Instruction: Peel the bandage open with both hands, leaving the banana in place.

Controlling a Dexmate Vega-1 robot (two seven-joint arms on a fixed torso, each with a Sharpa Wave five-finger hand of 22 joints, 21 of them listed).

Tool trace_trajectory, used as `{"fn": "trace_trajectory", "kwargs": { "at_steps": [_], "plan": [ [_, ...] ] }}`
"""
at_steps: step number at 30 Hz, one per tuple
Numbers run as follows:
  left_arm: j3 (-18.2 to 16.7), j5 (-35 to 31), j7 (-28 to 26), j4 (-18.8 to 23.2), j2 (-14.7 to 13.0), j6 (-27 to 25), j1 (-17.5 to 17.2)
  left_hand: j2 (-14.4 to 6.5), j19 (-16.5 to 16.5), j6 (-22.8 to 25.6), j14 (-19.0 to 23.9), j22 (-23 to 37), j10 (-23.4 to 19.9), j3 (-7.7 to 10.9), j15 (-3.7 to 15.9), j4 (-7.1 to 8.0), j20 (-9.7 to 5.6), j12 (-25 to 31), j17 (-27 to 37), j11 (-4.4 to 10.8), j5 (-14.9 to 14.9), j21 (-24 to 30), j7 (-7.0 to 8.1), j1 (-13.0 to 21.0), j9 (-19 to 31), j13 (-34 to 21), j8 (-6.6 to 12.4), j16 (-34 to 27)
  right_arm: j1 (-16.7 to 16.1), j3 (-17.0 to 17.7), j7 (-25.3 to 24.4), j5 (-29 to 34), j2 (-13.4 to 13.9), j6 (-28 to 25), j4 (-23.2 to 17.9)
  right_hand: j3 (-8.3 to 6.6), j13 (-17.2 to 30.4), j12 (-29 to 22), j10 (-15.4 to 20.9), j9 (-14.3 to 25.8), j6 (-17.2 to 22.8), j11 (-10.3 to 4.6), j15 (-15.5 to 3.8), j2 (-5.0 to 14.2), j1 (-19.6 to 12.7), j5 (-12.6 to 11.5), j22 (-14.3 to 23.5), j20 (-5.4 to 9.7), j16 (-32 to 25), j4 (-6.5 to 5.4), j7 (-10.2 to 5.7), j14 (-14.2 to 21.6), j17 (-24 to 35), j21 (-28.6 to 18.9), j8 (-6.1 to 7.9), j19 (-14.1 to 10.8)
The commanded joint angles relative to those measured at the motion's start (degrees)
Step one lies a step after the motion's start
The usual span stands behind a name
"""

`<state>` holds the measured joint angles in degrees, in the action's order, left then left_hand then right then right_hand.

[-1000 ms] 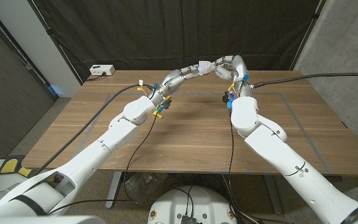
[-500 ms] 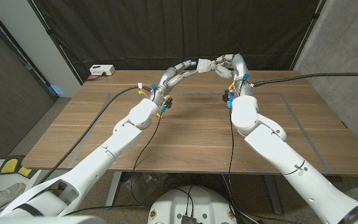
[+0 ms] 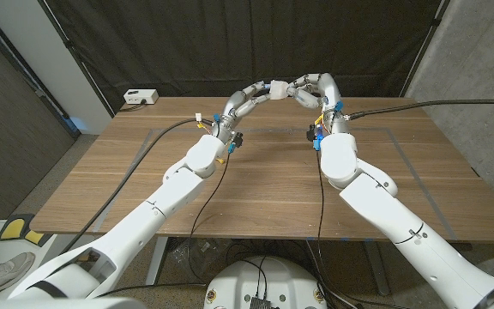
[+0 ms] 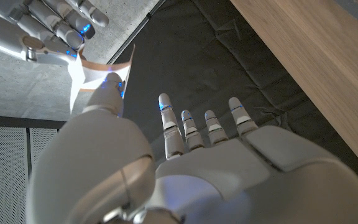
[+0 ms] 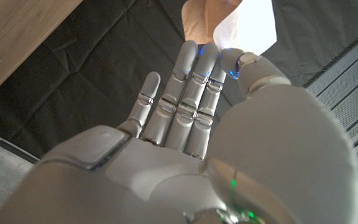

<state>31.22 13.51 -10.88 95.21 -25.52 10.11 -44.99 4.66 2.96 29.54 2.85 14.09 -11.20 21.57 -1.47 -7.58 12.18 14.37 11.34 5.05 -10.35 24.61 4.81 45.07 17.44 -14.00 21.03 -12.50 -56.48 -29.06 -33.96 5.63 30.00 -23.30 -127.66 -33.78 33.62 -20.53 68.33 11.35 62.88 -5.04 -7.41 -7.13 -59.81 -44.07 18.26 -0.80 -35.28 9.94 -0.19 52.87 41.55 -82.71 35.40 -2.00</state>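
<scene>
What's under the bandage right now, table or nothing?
The bandage hangs pinched between the left hand and right hand, raised past the table's far edge. Behind it is the dark curtain; what lies directly below is hidden.

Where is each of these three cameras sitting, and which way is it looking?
Head view: sits on the robot's head, looks down over the wooden table; both arms rise to meet, left hand and right hand holding the bandage.
Left wrist view: sits on the left wrist, looks along the left hand toward the bandage and the right hand.
Right wrist view: sits on the right wrist, looks along the right hand at the bandage.
Shared: all show the bandage.
</scene>
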Motion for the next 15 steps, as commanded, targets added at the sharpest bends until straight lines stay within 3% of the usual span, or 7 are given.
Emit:
{"fn": "trace_trajectory", "kwargs": {
  "at_steps": [1, 4, 5, 6, 7, 15],
  "plan": [
    [1.2, -0.6, 0.4, 0.9, -0.2, -2.0, 1.1, 0.0, -0.2, 1.1, 0.5, -0.1, -0.8, 0.02, -0.24, -0.26, 0.06, 0.2, 0.3, 0.48, -0.3, 0.5, -0.13, 0.5, 0.3, -0.2, 0.70, -0.1, -0.8, 0.7, 0.8, 0.3, 0.5, 2.3, -0.1, -0.74, 0.1, 0.3, 0.2, 9.2, 2.1, -0.25, -5.90, 0.31, -0.1, -0.3, -0.1, 0.45, 0.2, -0.53, 0.55, 0.5, 0.3, -0.3, 3.11, 0.0],
    [1.3, -0.2, 0.7, 1.0, 0.0, -2.1, 1.2, -0.1, -0.2, 1.6, 0.5, -0.1, -1.1, 0.03, -0.19, -0.24, 0.07, 0.3, 0.3, 0.59, -0.4, 0.5, -0.13, 0.6, 0.3, -0.2, 0.97, -0.1, -1.2, 1.0, 0.6, 0.4, 0.4, 2.7, 0.0, -0.78, 0.2, 0.4, 0.2, 9.2, 2.0, -0.35, -5.92, 0.29, -0.1, -0.3, -0.3, 0.49, 0.3, -0.51, 0.49, 0.6, 0.3, -0.4, 3.14, 0.0],
    [1.4, -0.4, 0.5, 1.1, 0.0, -2.3, 1.2, -0.2, -0.3, 2.5, 0.6, -0.1, -1.6, 0.05, -0.14, -0.19, 0.07, 0.4, 0.3, 0.77, -0.4, 0.6, 0.12, 0.8, 0.2, -0.3, 1.38, -0.1, -1.3, 1.2, 0.8, 0.2, 0.6, 3.0, -0.1, -0.80, 0.3, 0.4, 0.2, 9.2, 2.0, -0.39, -5.86, 0.33, -0.1, -0.3, -0.3, 0.51, 0.3, -0.56, 0.43, 0.6, 0.3, -0.4, 3.11, 0.0],
    [1.4, -0.7, 0.2, 1.2, 0.0, -2.5, 1.3, -0.7, -0.5, 5.7, 1.1, -0.2, -2.9, 0.16, 0.04, -0.05, 0.08, 0.7, 0.4, 2.01, -0.3, 0.7, -0.31, 1.3, 0.0, -0.4, 2.76, -0.3, -1.4, 1.2, 0.9, 0.3, 0.6, 3.2, -0.1, -0.83, 0.3, 0.4, 0.3, 9.2, 2.0, -0.44, -5.92, 0.32, -0.1, -0.3, -0.4, 0.48, 0.3, -0.53, 0.50, 0.6, 0.3, -0.5, 3.14, 0.0],
    [1.5, -0.7, 0.2, 1.4, 0.0, -2.7, 1.3, -0.8, -0.5, 6.5, 1.3, -0.2, -3.1, 0.23, 0.26, -0.05, 0.08, 0.7, 0.4, 2.00, -0.3, 0.8, -0.55, 1.5, -0.1, -0.4, 3.08, -0.3, -1.4, 1.2, 1.0, 0.5, 0.9, 3.4, -0.1, -0.80, 0.3, 0.4, 0.2, 9.2, 2.0, -0.34, -5.93, 0.30, -0.1, -0.3, -0.4, 0.51, 0.3, -0.52, 0.45, 0.6, 0.4, -0.5, 3.12, 0.0],
    [2.1, 0.4, 2.3, 0.6, 0.3, -1.9, 2.2, -1.0, -1.1, 8.4, 2.1, -0.3, -4.4, 0.56, 1.04, -0.38, 0.05, 1.0, 0.3, 2.96, -0.3, 1.1, -0.25, 2.6, -0.6, -0.4, 3.71, -0.5, -1.9, 1.7, 2.3, 0.3, 1.7, 4.8, -0.6, -0.87, 0.4, 0.6, 0.2, 9.2, 2.0, -0.34, -5.96, 0.41, -0.1, -0.3, -0.8, 0.57, 0.5, -0.59, 0.40, 0.6, 0.4, -0.8, 3.22, 0.0]
  ]
}}
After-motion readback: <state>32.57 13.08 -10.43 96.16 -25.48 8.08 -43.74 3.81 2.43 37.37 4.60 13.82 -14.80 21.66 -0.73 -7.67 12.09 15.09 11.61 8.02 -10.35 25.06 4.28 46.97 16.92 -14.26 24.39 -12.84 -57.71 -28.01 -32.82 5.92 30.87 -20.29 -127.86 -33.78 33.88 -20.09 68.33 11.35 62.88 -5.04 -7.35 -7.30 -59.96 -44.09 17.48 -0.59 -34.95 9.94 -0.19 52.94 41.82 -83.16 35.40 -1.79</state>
